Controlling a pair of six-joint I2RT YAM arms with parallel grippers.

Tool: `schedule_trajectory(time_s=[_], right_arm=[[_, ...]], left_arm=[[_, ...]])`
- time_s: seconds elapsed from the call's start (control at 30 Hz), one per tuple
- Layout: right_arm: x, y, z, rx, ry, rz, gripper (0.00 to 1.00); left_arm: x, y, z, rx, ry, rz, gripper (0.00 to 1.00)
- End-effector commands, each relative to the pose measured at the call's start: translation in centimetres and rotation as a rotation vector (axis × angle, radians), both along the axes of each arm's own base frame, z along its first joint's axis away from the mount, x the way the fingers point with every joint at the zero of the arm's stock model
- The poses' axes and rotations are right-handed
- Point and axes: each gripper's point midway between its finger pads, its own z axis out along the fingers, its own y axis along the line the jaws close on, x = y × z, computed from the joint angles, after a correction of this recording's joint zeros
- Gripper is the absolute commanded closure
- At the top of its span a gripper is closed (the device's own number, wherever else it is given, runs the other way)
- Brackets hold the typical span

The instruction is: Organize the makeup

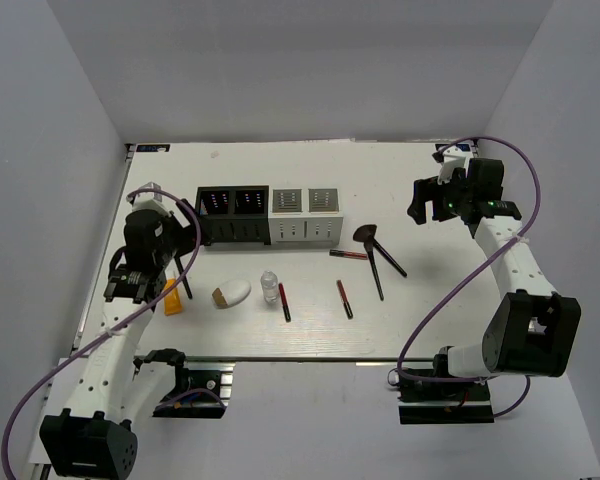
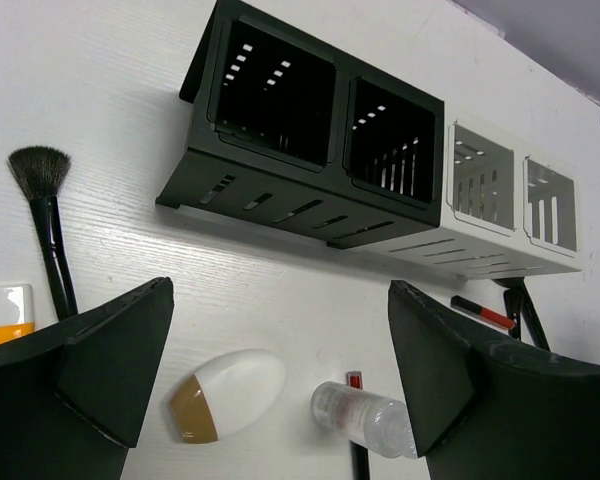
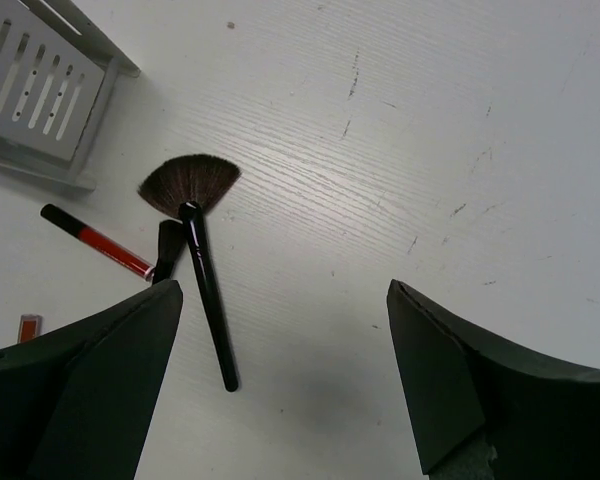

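The makeup lies loose on the white table. A white egg-shaped sponge [image 1: 233,292] [image 2: 228,394] with a tan end and a tiny clear bottle [image 1: 270,287] [image 2: 368,418] sit below my open left gripper [image 1: 127,286] [image 2: 280,380], which hangs above them holding nothing. An orange tube [image 1: 172,297] [image 2: 2,315] and a black brush [image 1: 184,272] [image 2: 45,215] lie to their left. Two red-and-black sticks [image 1: 284,301] [image 1: 345,299] lie mid-table, a third [image 1: 349,255] [image 3: 95,240] beside two crossed brushes [image 1: 378,262] [image 3: 198,250]. My right gripper [image 1: 420,205] [image 3: 285,380] is open and empty over bare table right of those brushes.
A black slotted organizer [image 1: 235,213] [image 2: 300,150] and a white one [image 1: 306,213] [image 2: 500,210] [image 3: 40,90] stand side by side at mid-table, behind the loose items. White walls close in the table on the left, back and right.
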Motion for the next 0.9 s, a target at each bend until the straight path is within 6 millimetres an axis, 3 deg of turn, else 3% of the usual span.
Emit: schedule_trajectory(time_s=[0.0,0.23,0.33,0.47,0.53,0.57,0.6,0.63,0.73,0.87], right_arm=[[0.6,-0.2,2.0,-0.033,-0.078,0.022,0.11],[-0.5,0.6,2.9,-0.179,-0.153,0.24,0.11],[-0.3,0.3,3.1,-0.217,-0.165,0.233,0.11],[-1.6,1.7,2.5,-0.186,-0.152,0.347,0.12],[-2.1,2.8,2.5,-0.142,-0.164,0.388,0.34],[-1.9,3.1,2.9,-0.126,-0.182,0.388,0.62],[-2.1,3.7,2.8,-0.088,-0.17,0.387,0.67],[-2.0,3.7,2.7,-0.08,-0.166,0.381,0.67],[-1.9,4.1,2.1,-0.055,-0.137,0.366,0.54],[-2.1,4.0,0.9,-0.052,-0.118,0.354,0.49]], left_arm=[[0.1,0.0,1.1,-0.014,-0.007,0.013,0.03],[0.7,1.3,1.5,-0.016,0.022,0.109,0.09],[1.2,1.4,0.9,-0.026,0.045,0.125,0.25],[1.5,2.0,-0.4,-0.031,0.097,0.182,0.67],[1.5,2.8,-0.8,-0.017,0.136,0.222,0.73],[1.5,3.1,-1.0,-0.009,0.15,0.235,0.71],[1.1,3.5,-1.6,0.008,0.186,0.258,0.64],[1.2,4.0,-2.4,0.022,0.225,0.277,0.56],[1.1,5.0,-4.0,0.05,0.299,0.302,0.43],[1.6,5.9,-7.4,0.072,0.408,0.326,0.38]])
